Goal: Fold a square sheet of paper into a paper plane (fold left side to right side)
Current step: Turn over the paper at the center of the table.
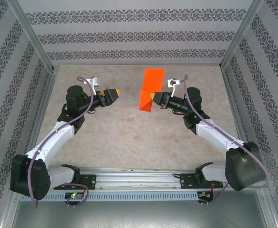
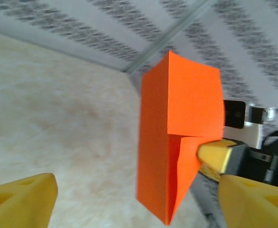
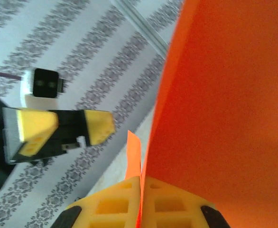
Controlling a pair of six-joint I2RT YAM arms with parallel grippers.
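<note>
- The left pincer [image 1: 113, 93] hovers over the left half of the desk [image 1: 129, 142], pointing right. Its fingers stand wide apart with nothing between them, and it is well clear of the paper.
- The orange paper [image 1: 150, 89] is held upright in the air over the far middle of the desk, just right of centre. It is partly folded, with a squarish upper part and a lower part narrowing to a point.
- The right pincer [image 1: 154, 99] is clamped tight on the paper's lower right edge and carries it alone.
- Step in hand, as I judge it: the plane is mid-fold, the sheet creased but not yet a dart, and it hangs between the arms for a fresh grip.
- The next move likely calls for the left pincer to close gently on the free left edge, or for the paper to be laid flat. Either way the left side could then be brought over onto the right with the edges matched.
- Hard to make out: how many layers lie in the lower point. The paper's far face is hidden, and the right wrist view cuts off its edges.
</note>
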